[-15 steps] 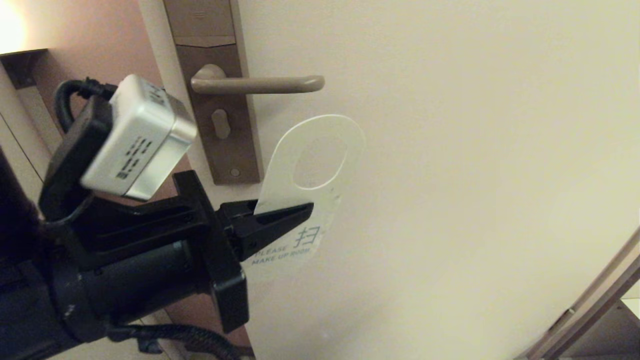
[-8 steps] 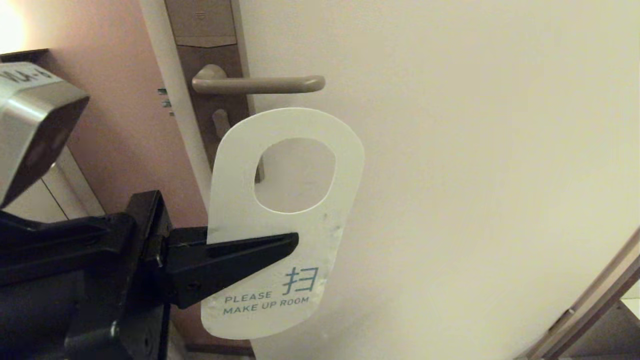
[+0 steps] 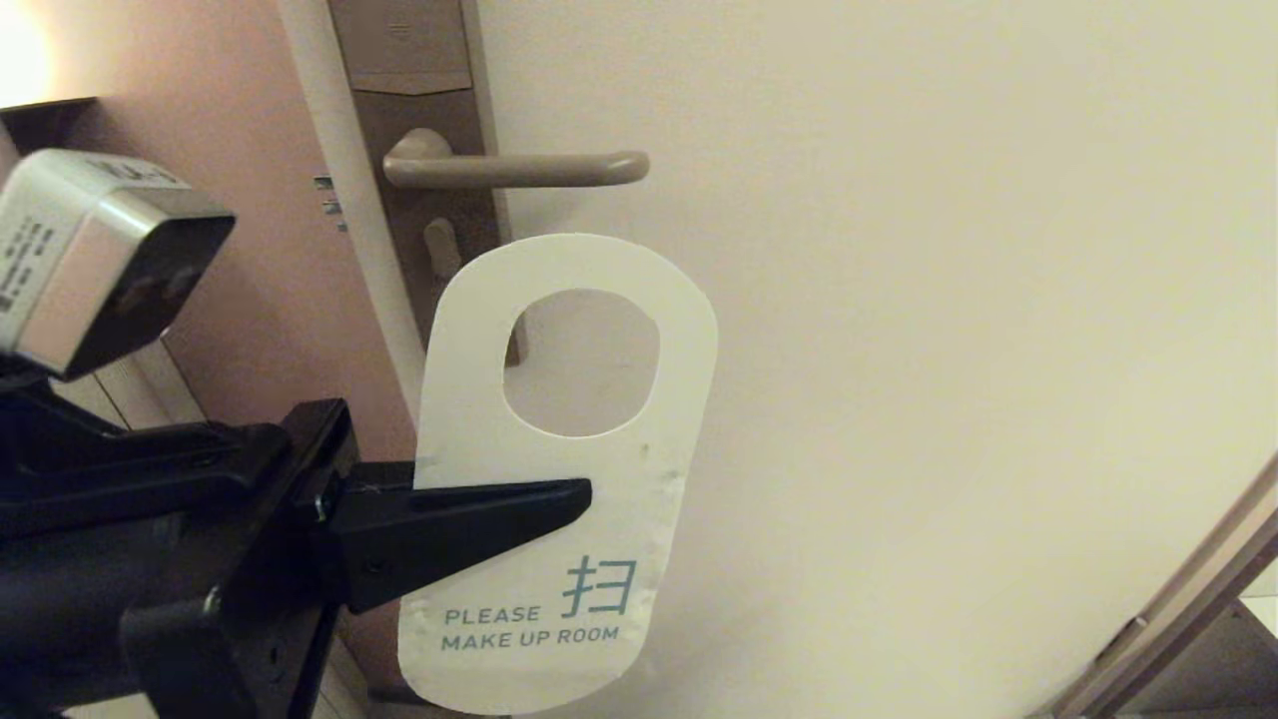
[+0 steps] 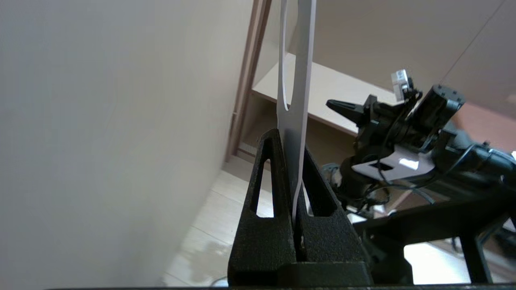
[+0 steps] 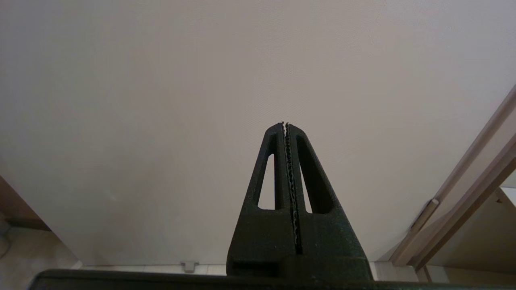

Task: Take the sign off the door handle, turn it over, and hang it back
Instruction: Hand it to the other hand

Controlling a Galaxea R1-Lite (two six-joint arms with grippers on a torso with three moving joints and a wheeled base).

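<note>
One sign [image 3: 559, 479] and one door handle [image 3: 514, 170] are in view: the sign, a white rounded card with an oval hole and teal "PLEASE MAKE UP ROOM", sits off and just below the handle. The left tool [image 3: 559, 494] grips its middle. The right tool [image 5: 285, 125], pressed closed on nothing, faces the door [image 3: 949, 300].

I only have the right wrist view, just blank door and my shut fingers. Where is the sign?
Observer: The left gripper holds the sign just below the door handle; its hole is not around the lever.
Operator: Which side faces the head camera?
Observer: The white side, reading PLEASE MAKE UP ROOM.
Operator: How is it gripped?
Observer: The left wrist view shows both fingers pinching the card edge-on, one on each face.
</note>
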